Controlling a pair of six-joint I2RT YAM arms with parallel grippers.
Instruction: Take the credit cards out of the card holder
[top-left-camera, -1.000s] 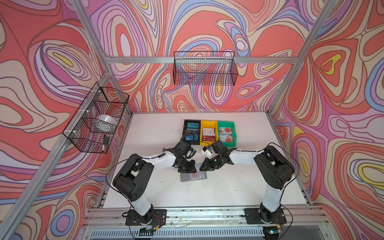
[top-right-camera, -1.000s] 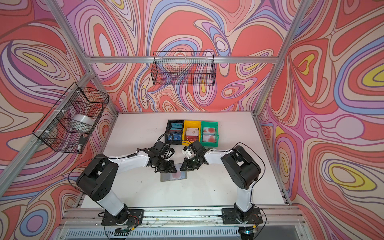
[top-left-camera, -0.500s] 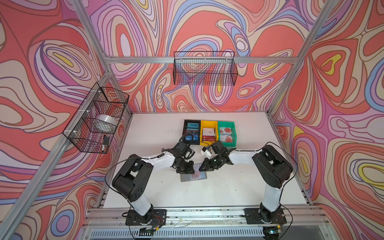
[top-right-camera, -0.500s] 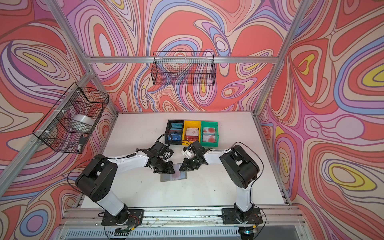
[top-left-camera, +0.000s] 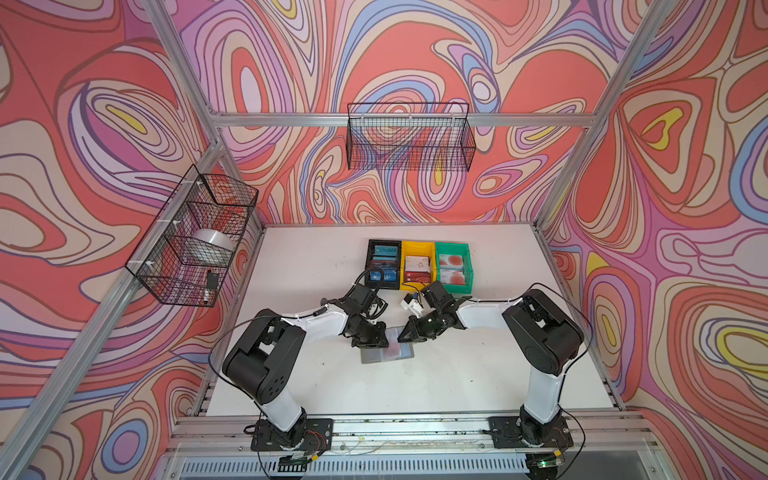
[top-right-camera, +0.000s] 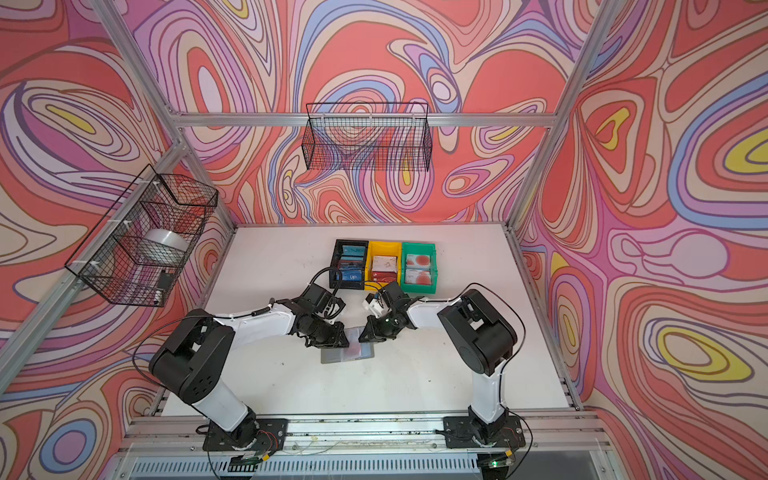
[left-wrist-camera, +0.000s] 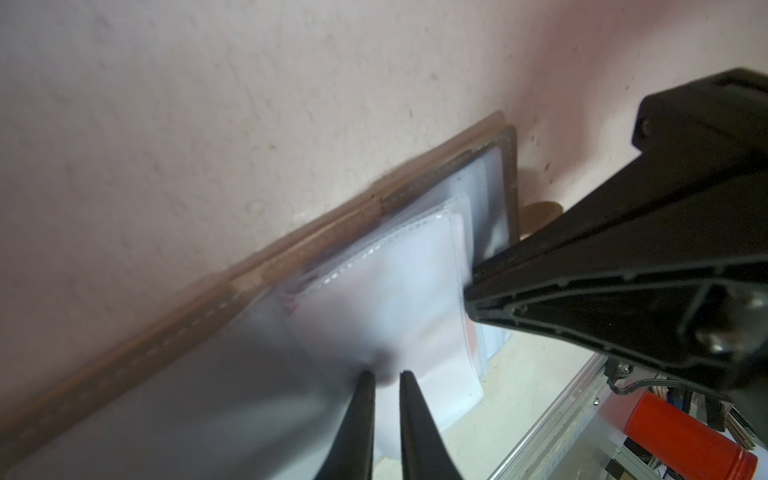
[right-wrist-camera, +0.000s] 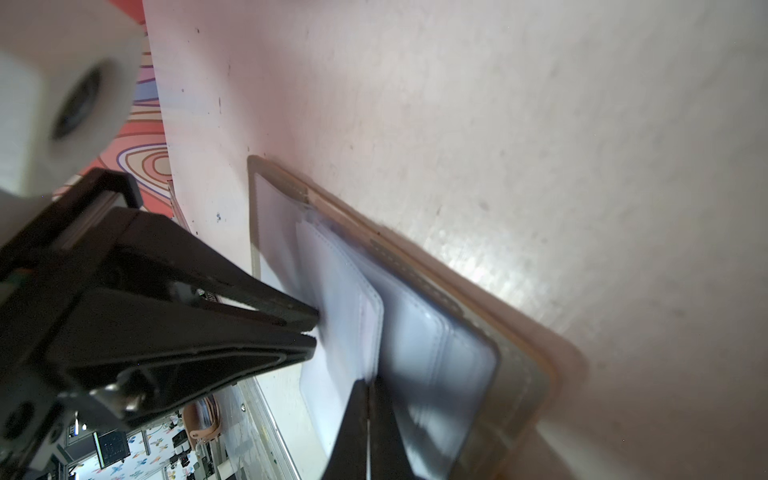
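1. We find the card holder (top-left-camera: 386, 352) lying open, mid-table (top-left-camera: 457, 374); bins (top-left-camera: 419, 245) at its 12 o'clock.
2. Left gripper (top-left-camera: 376, 338), at its 10 o'clock: jaws a sliver apart at a clear pocket (left-wrist-camera: 399, 299), likely steadying it. We cannot tell whether it grips.
3. Right gripper (top-left-camera: 405, 334), at 2 o'clock: jaws together at the pocket edge, probably seeking a credit card.

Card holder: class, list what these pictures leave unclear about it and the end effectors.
- Both top views: card holder, far edge hidden under left end effector and right end effector.
- Left wrist view: clear pockets blurred, contents unreadable.
- Right wrist view: blur hides whether right end effector pinches anything.
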